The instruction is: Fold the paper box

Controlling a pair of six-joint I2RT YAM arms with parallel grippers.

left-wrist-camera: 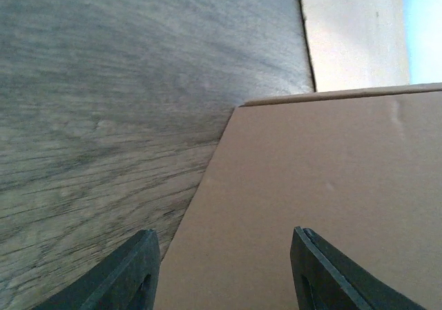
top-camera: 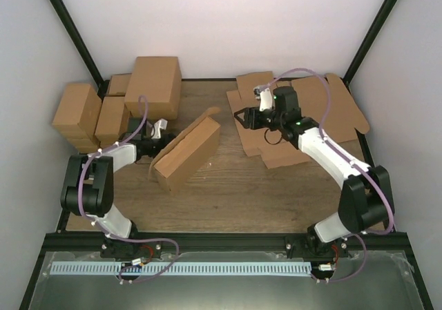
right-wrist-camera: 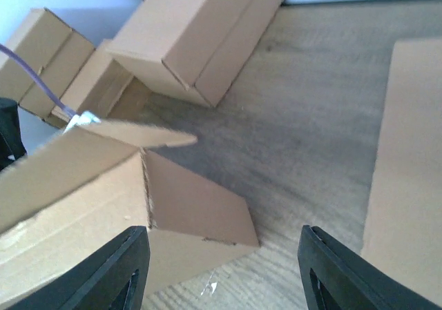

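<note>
The bench carries a pile of flat blanks at upper right and finished cartons at upper left. The box lies slantwise at centre, part-folded, with one flap lifted loose. The left gripper, about half open and clamping nothing, sits at the box's left end. The right gripper, also parted and empty, hovers just off its upper right corner. A push from the left alone would probably skid the unbraced box, and the loose flap may spring open.

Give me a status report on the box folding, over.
Left pincer open at paper box. Right pincer open, empty, above flat cardboard sheets. Box partly folded, one flap up. Nothing in the way.
</note>
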